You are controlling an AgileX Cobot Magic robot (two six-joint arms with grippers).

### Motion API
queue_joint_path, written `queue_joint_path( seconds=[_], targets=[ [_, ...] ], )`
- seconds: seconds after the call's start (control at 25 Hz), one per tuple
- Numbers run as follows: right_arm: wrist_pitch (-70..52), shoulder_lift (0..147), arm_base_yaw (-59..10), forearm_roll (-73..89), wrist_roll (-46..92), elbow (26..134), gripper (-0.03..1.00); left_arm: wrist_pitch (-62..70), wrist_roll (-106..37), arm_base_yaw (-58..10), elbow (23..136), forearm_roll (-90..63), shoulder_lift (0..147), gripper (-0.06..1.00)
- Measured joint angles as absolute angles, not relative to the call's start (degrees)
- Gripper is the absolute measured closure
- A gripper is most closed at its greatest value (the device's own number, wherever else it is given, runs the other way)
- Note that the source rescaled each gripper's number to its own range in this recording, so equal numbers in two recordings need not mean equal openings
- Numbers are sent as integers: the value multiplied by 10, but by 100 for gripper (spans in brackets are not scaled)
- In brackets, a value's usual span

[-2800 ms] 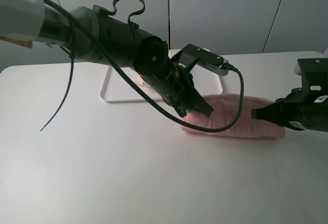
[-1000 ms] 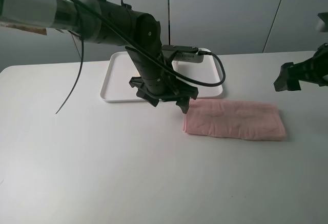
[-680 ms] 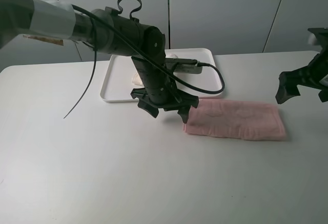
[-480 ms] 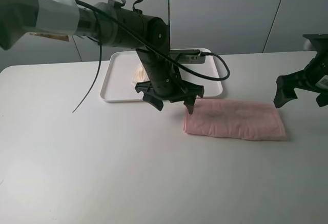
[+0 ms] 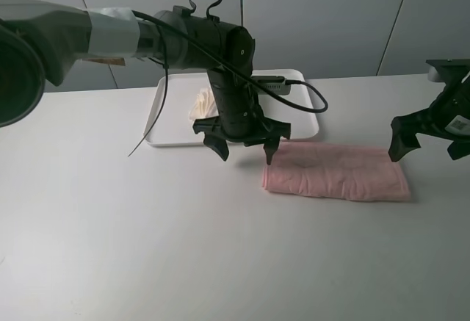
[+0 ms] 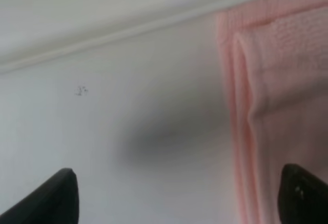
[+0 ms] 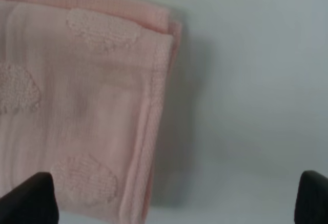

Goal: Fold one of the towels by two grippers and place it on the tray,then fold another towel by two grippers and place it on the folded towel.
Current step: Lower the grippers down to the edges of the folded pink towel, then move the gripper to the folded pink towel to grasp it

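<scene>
Your pink towel (image 5: 335, 178) lies with its long axis running from the left gripper (image 5: 245, 152) to the right gripper (image 5: 428, 147) (both jaws spread, empty).

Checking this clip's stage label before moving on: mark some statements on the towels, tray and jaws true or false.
The pink towel lies folded on the table. True.
The pink towel is on the tray. False: it lies on the table, off the tray.
A cream towel lies in the tray. True.
Both sets of jaws grip the pink towel. False: both stand open, holding nothing.
</scene>
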State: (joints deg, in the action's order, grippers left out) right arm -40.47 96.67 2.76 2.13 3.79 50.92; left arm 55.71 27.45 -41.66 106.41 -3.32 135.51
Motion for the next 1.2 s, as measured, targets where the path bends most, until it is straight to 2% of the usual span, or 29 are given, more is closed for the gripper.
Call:
queue_joint_path(
  seconds=[1.2],
  targets=[
    [-399,1004,28,22,49,511,-3,580,287,-425,1094,-39,1397,-6]
  ],
)
